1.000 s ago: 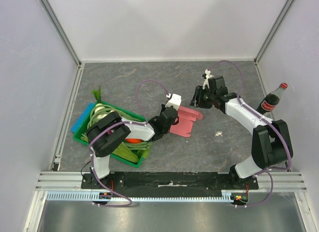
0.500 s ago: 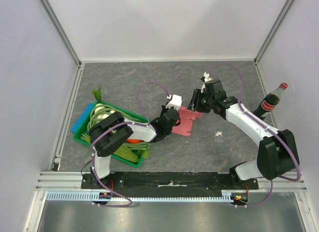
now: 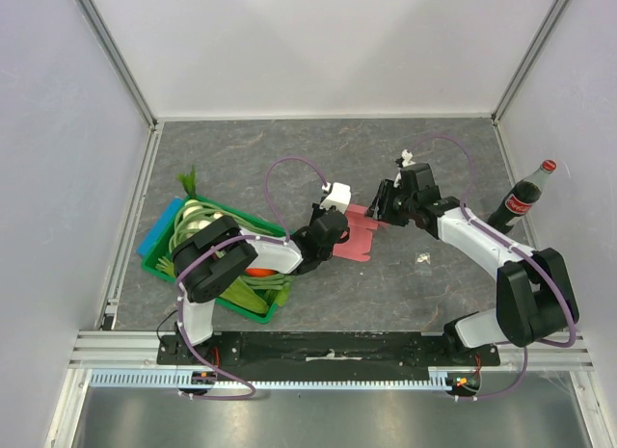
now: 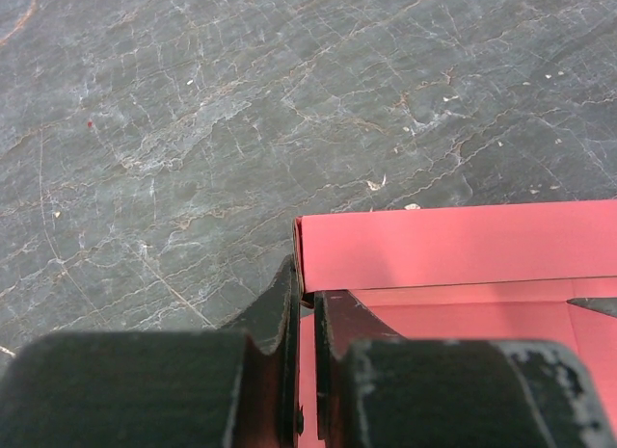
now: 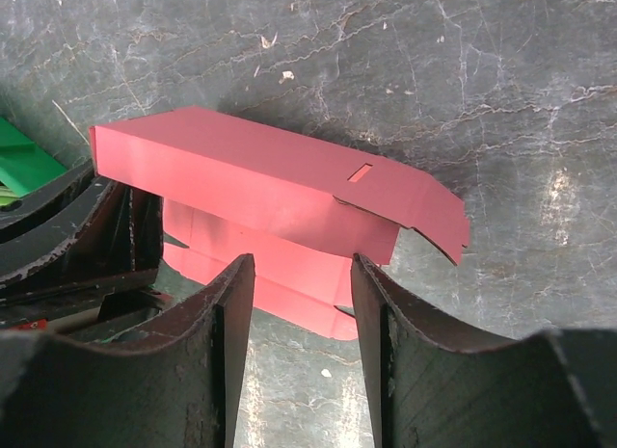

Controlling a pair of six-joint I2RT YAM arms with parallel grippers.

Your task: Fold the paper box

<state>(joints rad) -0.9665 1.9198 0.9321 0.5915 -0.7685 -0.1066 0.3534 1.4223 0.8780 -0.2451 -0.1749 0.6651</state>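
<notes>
Your left gripper (image 4: 307,296) is pinched tight on the box's (image 3: 360,238) left edge. The box sits mid-table (image 3: 241,159), half folded with one panel lifted. Your right gripper (image 5: 299,275) hangs partly open at its far side, gripping nothing.
</notes>
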